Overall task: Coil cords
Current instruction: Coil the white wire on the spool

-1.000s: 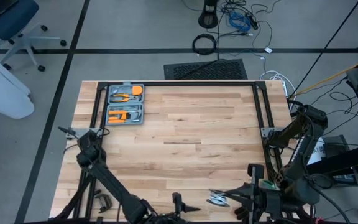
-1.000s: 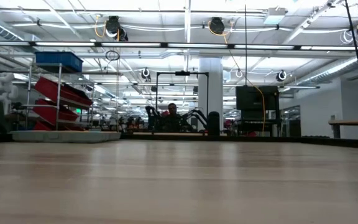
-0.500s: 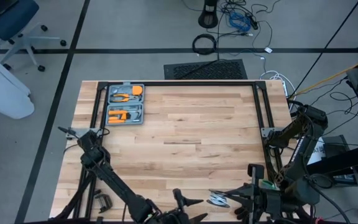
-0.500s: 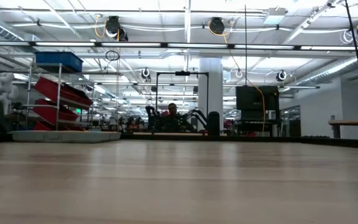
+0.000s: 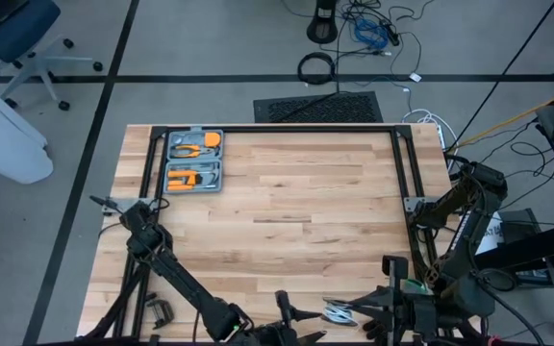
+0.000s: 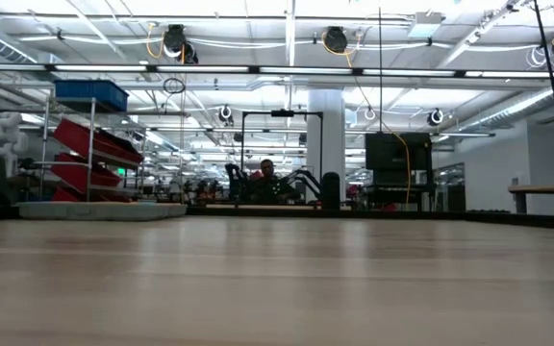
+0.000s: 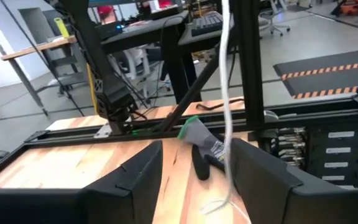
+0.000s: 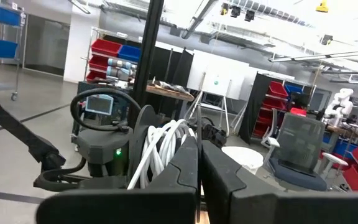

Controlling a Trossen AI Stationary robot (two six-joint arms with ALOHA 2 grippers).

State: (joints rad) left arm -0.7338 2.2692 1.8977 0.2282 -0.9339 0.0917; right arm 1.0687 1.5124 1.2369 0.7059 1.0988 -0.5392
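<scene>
White cord (image 7: 227,93); grey tool case (image 5: 193,160), orange tools; pale wood table (image 5: 287,211).

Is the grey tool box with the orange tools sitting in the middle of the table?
No, the grey tool case sits at the table's far left corner.

My left gripper (image 5: 291,312) has slid rightward along the near table edge, closer to the cord (image 5: 338,309).
</scene>
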